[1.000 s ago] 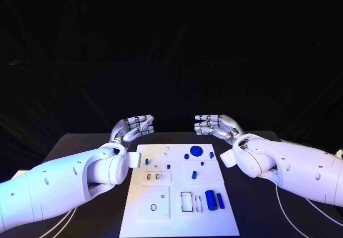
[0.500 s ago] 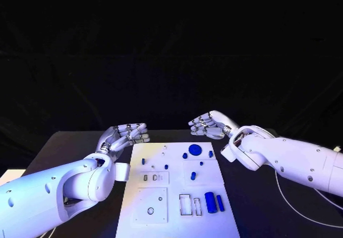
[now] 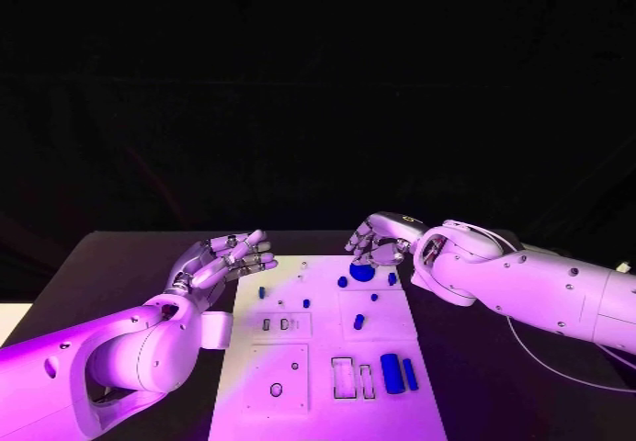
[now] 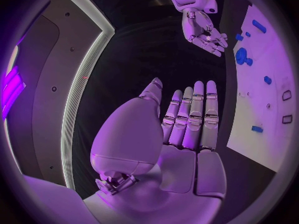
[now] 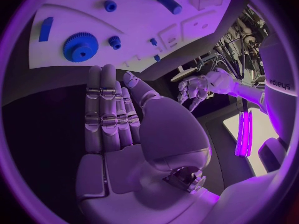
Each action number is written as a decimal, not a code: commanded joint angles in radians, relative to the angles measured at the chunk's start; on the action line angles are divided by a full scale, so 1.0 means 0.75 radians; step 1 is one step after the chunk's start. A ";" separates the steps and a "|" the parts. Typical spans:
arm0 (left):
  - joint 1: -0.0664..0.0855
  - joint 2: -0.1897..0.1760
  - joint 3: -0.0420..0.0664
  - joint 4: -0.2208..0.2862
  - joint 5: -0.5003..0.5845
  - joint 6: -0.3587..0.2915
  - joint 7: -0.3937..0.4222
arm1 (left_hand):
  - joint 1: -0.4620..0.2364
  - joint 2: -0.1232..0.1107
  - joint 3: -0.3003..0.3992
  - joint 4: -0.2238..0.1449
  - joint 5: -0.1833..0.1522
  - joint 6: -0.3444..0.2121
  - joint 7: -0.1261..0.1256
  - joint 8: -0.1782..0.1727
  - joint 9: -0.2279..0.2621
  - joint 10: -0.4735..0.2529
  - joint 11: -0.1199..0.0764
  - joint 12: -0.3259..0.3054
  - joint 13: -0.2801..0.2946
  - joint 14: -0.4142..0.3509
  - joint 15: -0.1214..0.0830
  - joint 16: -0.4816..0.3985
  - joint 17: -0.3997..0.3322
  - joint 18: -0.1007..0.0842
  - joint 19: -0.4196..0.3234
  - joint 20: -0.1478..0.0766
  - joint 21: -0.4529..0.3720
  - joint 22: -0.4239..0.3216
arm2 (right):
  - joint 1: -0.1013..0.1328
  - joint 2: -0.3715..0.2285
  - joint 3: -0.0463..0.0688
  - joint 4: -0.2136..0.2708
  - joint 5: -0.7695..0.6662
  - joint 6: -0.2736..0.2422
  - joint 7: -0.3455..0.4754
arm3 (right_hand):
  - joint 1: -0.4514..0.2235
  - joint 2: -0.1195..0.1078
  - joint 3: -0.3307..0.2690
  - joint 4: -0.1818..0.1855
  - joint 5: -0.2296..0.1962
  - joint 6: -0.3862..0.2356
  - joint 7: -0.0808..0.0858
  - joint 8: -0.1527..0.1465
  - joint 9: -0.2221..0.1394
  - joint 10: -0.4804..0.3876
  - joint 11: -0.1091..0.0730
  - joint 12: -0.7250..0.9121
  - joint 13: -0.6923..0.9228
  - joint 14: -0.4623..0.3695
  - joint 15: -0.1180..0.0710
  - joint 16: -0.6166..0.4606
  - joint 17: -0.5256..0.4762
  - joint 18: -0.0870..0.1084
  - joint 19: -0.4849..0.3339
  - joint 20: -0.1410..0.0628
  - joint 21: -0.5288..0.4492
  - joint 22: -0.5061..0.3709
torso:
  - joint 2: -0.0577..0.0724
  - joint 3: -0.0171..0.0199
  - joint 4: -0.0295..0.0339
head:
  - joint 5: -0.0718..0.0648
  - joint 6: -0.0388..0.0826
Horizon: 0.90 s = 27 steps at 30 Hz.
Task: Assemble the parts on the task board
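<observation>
Black table (image 3: 119,262), white task board (image 3: 318,390), dark room

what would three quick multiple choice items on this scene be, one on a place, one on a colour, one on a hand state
1. Where is the right hand?
A. over the far end of the task board, by the blue gear
B. at the board's near end
C. off the table

2. What colour is the task board?
A. black
B. white
C. blue

3. What is the left hand doing?
A. gripping the gear
B. pressing a part into the board
C. holding nothing, fingers apart

Key: 1 A, the head view shows it above the gear; 2 B, a pale plate on the black table; 3 C, the left wrist view shows a bare palm.
</observation>
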 commanded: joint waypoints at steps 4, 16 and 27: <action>0.003 -0.014 0.004 0.046 0.044 0.060 -0.005 | 0.003 0.011 -0.001 -0.008 -0.007 0.006 0.000 -0.008 -0.002 0.007 0.001 -0.005 0.001 0.012 -0.001 -0.002 0.002 0.018 0.011 0.000 0.006 -0.002 | 0.003 0.016 0.001 0.015 -0.297 0.174 -0.158 | -0.017 -0.035 0.012 0.031 -0.013 0.004 -0.014 -0.008 -0.003 -0.032 -0.007 -0.006 0.001 0.066 -0.013 0.196 0.143 0.014 0.027 -0.011 0.121 0.072 | 0.040 -0.0072 0.0246 | -0.011 0.001; 0.003 -0.028 0.005 0.064 0.045 0.065 -0.017 | 0.002 0.010 -0.002 -0.009 -0.007 0.006 0.001 -0.009 -0.002 0.008 0.001 -0.006 0.001 0.012 -0.001 -0.002 0.002 0.017 0.011 0.000 0.006 -0.003 | 0.004 0.042 0.001 0.008 -0.339 0.228 -0.173 | -0.030 -0.080 0.077 0.097 -0.021 -0.010 -0.017 -0.007 -0.002 -0.082 -0.002 -0.006 0.001 0.057 -0.005 0.859 0.703 0.017 0.010 -0.002 0.380 0.235 | 0.061 -0.0083 0.0335 | -0.018 0.000; 0.004 -0.027 0.005 0.064 0.045 0.070 -0.026 | 0.002 0.009 -0.004 -0.010 -0.008 0.006 0.003 -0.011 -0.002 0.008 0.002 -0.007 0.000 0.012 -0.001 -0.003 0.003 0.017 0.012 0.000 0.006 -0.003 | 0.004 0.060 0.001 -0.003 -0.340 0.253 -0.168 | -0.025 -0.087 0.111 0.131 -0.019 -0.004 -0.015 -0.005 -0.001 -0.077 -0.001 -0.004 0.002 0.064 -0.003 1.075 0.926 0.000 0.028 0.004 0.543 0.400 | 0.066 -0.0101 0.0366 | -0.020 -0.013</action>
